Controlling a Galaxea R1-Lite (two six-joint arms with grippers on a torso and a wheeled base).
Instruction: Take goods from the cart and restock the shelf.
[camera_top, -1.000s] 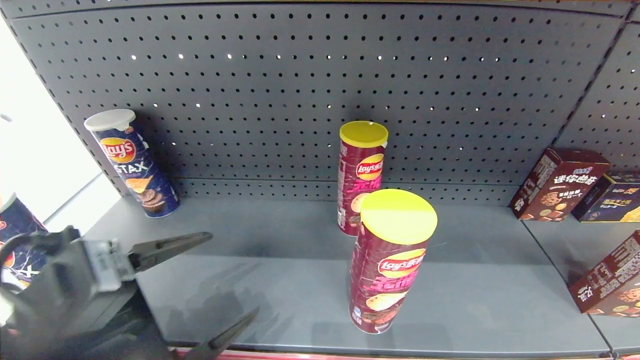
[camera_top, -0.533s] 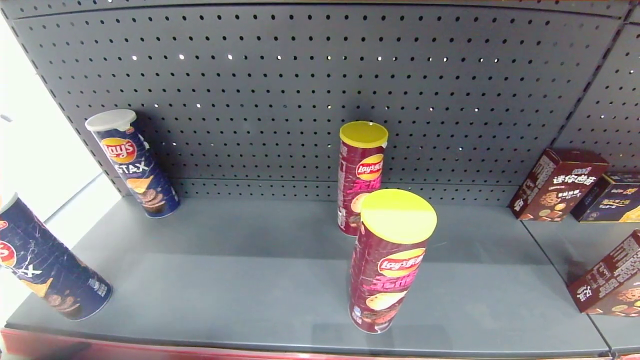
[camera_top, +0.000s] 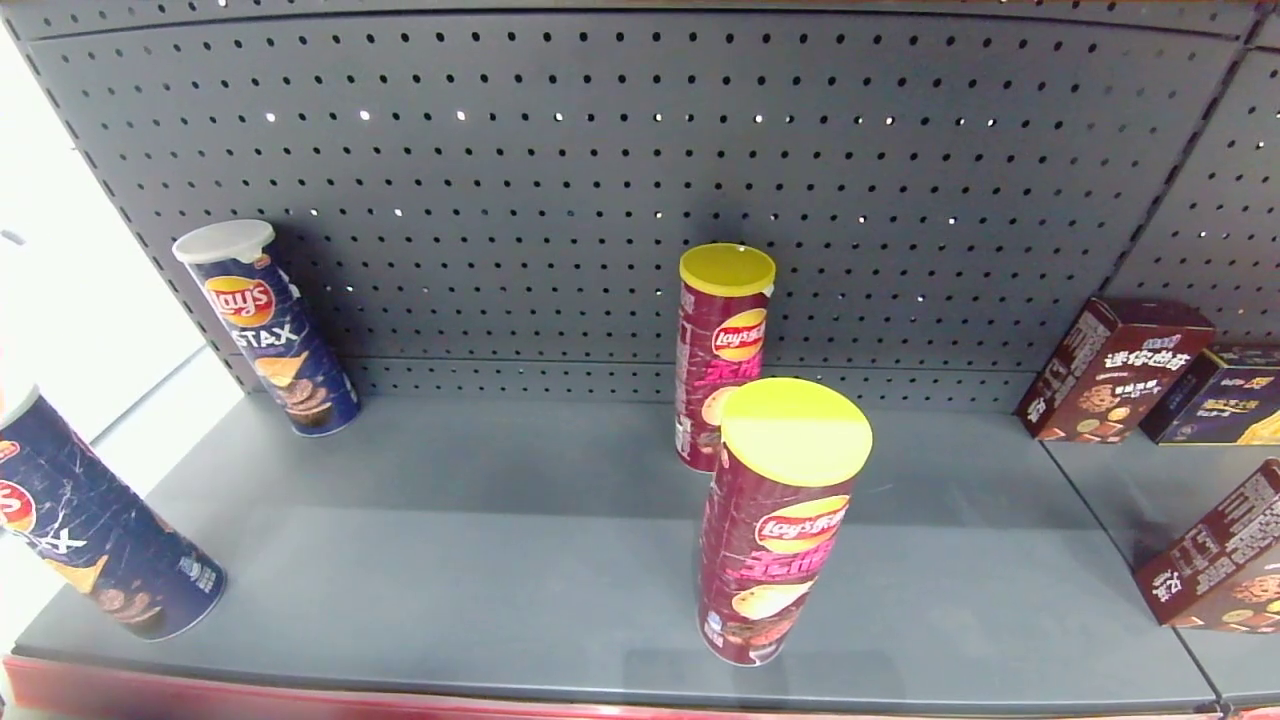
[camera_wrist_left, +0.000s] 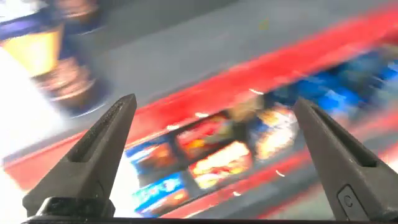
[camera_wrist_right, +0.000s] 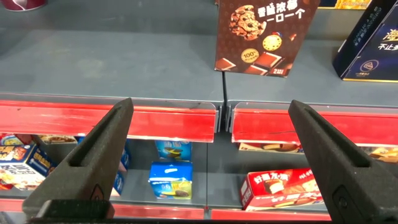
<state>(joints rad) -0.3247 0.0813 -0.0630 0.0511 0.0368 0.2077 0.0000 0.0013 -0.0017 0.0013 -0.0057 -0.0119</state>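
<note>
On shelf (camera_top: 480, 560), front maroon can (camera_top: 778, 530) sits at 5 o'clock of rear maroon can (camera_top: 722, 340). L gripper (camera_wrist_left: 214, 99) & R gripper (camera_wrist_right: 210, 101): jaws apart, empty.

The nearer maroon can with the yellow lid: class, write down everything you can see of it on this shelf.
The nearer maroon can is a tall tube, seemingly printed cardboard, closed by a flat yellow-green lid that looks plastic. Its label shows a red-and-yellow logo, pink lettering and pictured crisps. It stands upright on the grey shelf, near the front edge, right of centre. A second maroon can stands behind it by the pegboard; they do not touch.
</note>
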